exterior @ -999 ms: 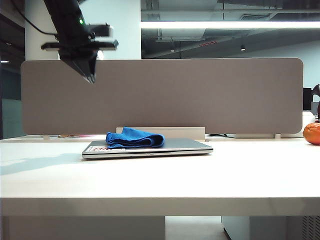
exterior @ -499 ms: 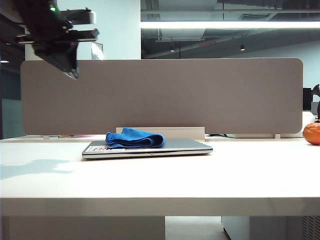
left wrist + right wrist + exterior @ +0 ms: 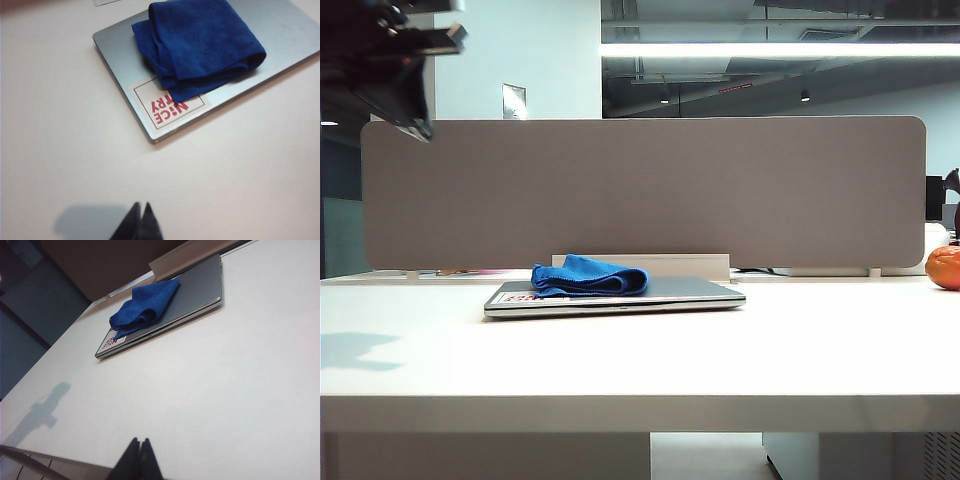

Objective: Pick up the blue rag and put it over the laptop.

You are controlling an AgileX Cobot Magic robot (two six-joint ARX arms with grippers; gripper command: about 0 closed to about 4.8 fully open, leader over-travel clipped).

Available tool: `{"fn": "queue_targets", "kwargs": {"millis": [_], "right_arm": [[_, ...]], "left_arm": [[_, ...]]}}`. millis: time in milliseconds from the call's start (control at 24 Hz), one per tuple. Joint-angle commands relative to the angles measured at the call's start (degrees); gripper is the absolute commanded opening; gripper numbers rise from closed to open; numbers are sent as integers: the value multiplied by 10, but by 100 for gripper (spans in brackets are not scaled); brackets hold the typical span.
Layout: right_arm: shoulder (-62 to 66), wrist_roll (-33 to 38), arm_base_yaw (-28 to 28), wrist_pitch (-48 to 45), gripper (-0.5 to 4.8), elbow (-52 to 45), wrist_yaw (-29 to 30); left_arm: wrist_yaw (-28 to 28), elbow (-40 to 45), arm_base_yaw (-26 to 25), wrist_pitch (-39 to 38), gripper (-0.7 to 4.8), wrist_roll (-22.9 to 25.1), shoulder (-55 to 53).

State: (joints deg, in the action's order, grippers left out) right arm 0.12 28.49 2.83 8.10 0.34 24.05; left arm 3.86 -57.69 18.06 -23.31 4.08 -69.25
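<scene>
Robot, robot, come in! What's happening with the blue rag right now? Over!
Left end effector shut, high above table. Right end effector shut, empty. Blue rag rumpled on closed laptop. Nothing in the way.

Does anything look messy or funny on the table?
Only a little: the blue rag lies bunched on the closed laptop, covering part of its sticker. Both the left gripper and right gripper are shut, holding nothing.

all views share laptop (image 3: 615, 296)

Cloth on metal
Fuzzy matt microfibre blue rag (image 3: 200, 42); smooth brushed-metal laptop (image 3: 120, 60); matt pale counter (image 3: 65, 150).
</scene>
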Motion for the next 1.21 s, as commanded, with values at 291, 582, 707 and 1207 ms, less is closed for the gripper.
{"fn": "queue_targets", "kwargs": {"millis": [291,582,707,1207], "right_arm": [[-1,-2,0,-7,0,-3,-1],[-1,-2,0,-7,0,-3,-1],[-1,-2,0,-7,0,-3,-1],[-1,-2,0,-7,0,-3,-1]], "left_arm": [[0,73,0,3,-6,-5,82],[-2,160,1,19,-6,-42,167],[-2,187,1,17,-6,-59,202],[-38,250,1,-42,-6,-110,360]]}}
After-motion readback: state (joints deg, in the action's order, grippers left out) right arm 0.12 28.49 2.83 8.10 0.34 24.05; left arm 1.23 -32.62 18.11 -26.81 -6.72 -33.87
